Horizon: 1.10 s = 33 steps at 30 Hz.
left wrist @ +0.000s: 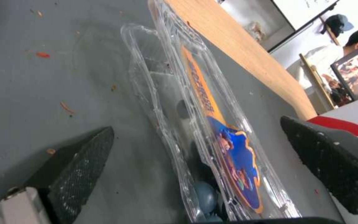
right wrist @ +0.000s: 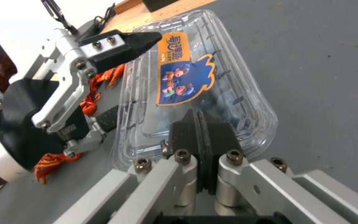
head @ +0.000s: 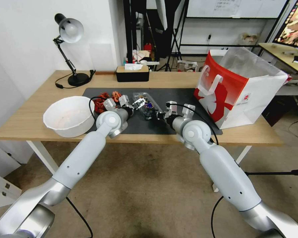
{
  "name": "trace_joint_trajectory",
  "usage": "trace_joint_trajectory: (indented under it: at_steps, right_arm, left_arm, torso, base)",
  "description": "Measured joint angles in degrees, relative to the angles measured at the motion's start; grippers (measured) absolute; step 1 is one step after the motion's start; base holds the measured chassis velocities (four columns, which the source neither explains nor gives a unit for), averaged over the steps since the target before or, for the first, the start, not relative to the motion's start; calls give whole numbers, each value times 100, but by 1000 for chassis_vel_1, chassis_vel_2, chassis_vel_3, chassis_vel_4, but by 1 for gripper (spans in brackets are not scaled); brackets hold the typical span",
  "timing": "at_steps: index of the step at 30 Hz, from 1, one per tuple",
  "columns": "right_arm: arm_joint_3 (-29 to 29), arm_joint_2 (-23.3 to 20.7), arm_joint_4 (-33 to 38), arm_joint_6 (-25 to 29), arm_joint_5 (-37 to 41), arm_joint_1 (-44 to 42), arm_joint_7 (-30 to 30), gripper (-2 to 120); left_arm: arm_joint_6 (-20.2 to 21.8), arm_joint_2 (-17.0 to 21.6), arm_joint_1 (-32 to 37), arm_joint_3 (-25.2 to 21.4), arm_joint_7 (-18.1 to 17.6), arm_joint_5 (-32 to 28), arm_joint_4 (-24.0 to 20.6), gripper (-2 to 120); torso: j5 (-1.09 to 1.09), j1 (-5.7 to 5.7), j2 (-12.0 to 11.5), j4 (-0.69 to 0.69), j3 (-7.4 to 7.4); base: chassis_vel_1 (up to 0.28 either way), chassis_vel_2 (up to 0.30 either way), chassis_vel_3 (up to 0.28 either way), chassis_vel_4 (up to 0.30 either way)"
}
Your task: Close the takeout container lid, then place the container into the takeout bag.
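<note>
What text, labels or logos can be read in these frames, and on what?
Lid sticker: Chinese characters on the orange part, too blurred to read.
Takeout bag: small red round logo with print beside it, too small to read.
Whiteboard at the back: handwriting, too small to read.
Left gripper: a QR-like tag on its body, unreadable.
Nothing else legible; no readable numbers.

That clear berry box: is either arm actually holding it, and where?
Yes. The right gripper is pinched shut on the near edge of the takeout container. The left gripper straddles it, jaws open and apart from it.
</note>
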Motion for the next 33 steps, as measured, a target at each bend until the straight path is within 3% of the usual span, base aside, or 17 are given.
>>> trace_joint_trajectory:
  at_steps: [20,27,33]
  right_arm:
    - [18,6,2,-12,-13,-34,-10,0]
    - [21,38,23,-22,-19,-59,-13,0]
    - [83,-5,178,-1,-19,-117,-13,0]
  left_arm:
    - [112,-9,-70,145,-30,-39,45,31]
    - [59,14,-66,137,-29,-39,35,2]
    - [39,18,-65,126,-20,-40,29,0]
  torso:
    - [-2,1,-2,-3,3]
    - [-1,1,-2,-1,2]
    - [0,1,-2,0,2]
  base:
    - [0,0,0,0]
    - [0,0,0,0]
    - [0,0,0,0]
